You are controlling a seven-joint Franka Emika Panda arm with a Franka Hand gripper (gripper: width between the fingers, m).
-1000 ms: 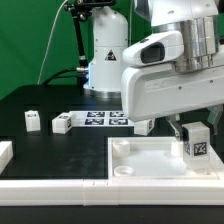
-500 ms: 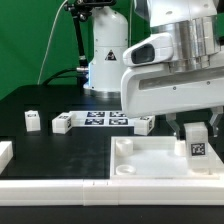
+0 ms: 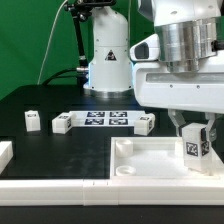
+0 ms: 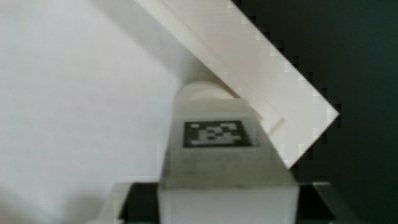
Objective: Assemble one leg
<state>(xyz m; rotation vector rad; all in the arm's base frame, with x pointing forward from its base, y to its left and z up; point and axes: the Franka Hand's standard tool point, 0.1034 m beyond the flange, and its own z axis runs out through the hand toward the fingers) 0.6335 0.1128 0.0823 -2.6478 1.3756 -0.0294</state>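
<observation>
Bright, even light filled the exterior view. The white panel (image 3: 150, 165) was nearly washed out against the black desk (image 3: 45, 100), with only soft shadows in its recess. Both pictures were coarse. The wrist view was softer, and the tag (image 4: 217, 133) on the leg (image 4: 222, 185) was smeared.

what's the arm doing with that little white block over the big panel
The gripper is shut on the leg, holding it upright over the white panel, near the panel's corner at the exterior view's right. The wrist view shows the leg's tagged face close against the panel's edge, but whether it is seated in a socket cannot be told. The spare legs lie untouched on the black table beside the marker board.
</observation>
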